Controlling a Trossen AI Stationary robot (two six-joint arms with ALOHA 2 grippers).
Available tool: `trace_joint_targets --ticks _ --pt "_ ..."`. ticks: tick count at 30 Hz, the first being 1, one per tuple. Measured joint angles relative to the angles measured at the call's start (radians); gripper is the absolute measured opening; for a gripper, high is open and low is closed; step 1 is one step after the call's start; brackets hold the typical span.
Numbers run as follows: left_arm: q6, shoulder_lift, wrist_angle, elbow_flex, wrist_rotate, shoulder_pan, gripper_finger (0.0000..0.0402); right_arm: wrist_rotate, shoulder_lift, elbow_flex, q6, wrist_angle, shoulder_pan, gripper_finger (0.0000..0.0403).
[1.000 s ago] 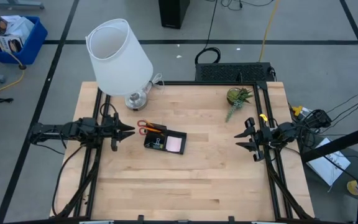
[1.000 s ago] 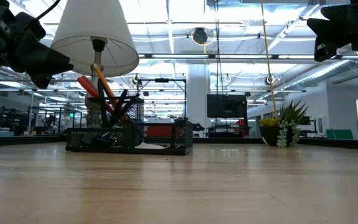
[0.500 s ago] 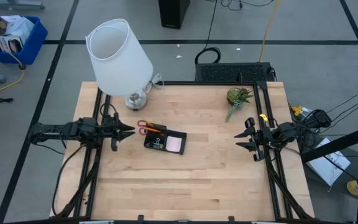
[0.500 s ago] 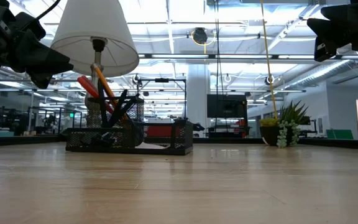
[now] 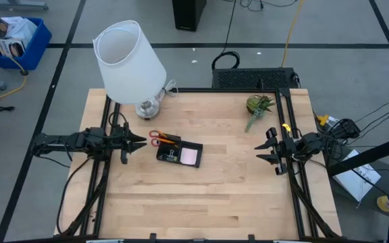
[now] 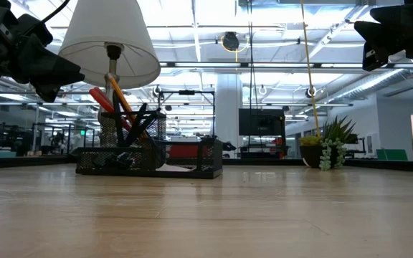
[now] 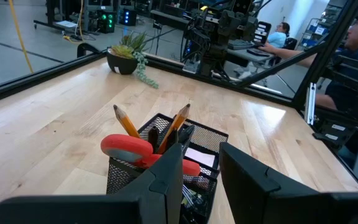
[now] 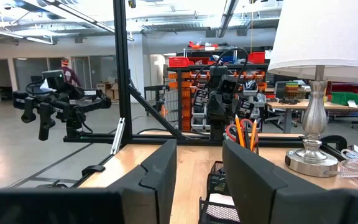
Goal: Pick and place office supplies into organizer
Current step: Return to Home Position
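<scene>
The organizer [image 6: 208,159] lies lengthwise across the worktop [image 5: 201,196], tall end toward the left jaws, which hang spread and empty near it. 2 pencils [image 7: 125,120] stand inside, tips up, beside scissors [image 7: 127,147], handles up. The right jaws, spread, wait well apart.

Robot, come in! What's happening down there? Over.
Left gripper open, empty, beside organizer. Right gripper open, empty, far right. Scissors, pencils inside organizer. Lamp nearby, not touching.

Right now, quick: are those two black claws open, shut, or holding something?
Left dark two-finger gripper: open, empty, just left of the black mesh desk organizer.
Right dark two-finger gripper: open, empty, far right of it.
</scene>
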Motion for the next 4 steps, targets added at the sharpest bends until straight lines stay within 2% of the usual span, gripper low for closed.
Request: trace_joint_targets --ticks 4 --pt "0.0 0.0 0.0 0.0 0.0 0.0 0.0108 0.0 0.0 0.0 0.0 0.0 0.0 0.0125"
